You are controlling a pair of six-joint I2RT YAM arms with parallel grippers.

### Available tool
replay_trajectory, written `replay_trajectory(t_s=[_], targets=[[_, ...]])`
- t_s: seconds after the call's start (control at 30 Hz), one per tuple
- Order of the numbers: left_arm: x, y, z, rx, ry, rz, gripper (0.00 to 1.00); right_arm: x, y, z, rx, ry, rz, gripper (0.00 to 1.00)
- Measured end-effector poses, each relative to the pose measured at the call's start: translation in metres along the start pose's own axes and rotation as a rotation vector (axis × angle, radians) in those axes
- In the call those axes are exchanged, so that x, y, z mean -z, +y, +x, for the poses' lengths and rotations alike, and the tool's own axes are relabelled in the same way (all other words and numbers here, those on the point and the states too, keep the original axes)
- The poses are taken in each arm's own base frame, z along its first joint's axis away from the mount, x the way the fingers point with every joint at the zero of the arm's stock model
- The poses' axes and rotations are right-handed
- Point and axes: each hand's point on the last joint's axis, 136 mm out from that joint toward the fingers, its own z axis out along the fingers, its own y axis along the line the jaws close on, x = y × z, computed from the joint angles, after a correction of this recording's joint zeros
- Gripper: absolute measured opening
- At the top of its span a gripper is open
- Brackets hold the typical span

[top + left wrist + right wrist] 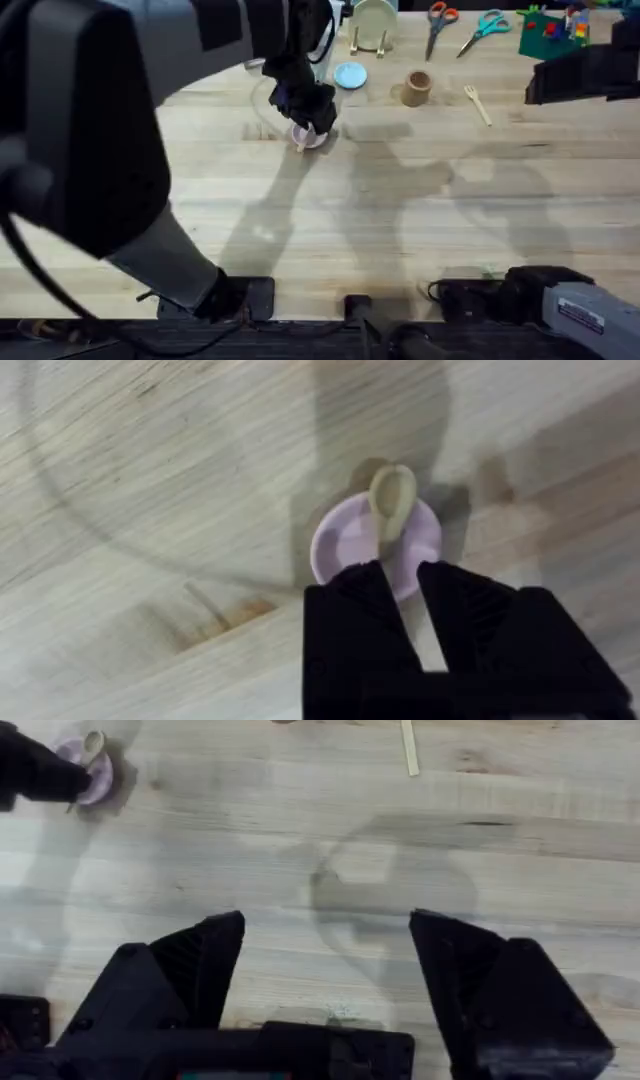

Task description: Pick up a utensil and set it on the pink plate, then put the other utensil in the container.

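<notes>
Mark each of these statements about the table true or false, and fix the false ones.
1. The left gripper is over the pink plate. True.
2. The spoon-shaped utensil lies across the pink plate. True.
3. The wooden fork is already inside the tan cup. False: it lies on the table beside the cup, apart from it.
4. The right gripper is shut on the fork. False: its fingers are wide open above bare table, holding nothing.
5. The light-blue plate sits between the pink plate and the tan cup in the overhead view. True.
</notes>
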Motion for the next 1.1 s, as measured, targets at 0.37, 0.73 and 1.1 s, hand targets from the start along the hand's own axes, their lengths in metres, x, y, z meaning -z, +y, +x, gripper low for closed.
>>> replay_trajectory(t_s=[0.37,0.73,1.1], targets=[[0.085,-0.010,0.005,-0.017,-0.157,0.002,0.357,0.000,0.000,0.000,0.000,0.000,0.000,0.995],[0.161,-0.018,0.030,-0.035,-0.318,0.002,0.561,0.000,0.000,0.000,0.000,0.000,0.000,0.993],[0.221,-0.025,0.053,-0.055,-0.497,0.002,0.994,0.000,0.000,0.000,0.000,0.000,0.000,0.995]])
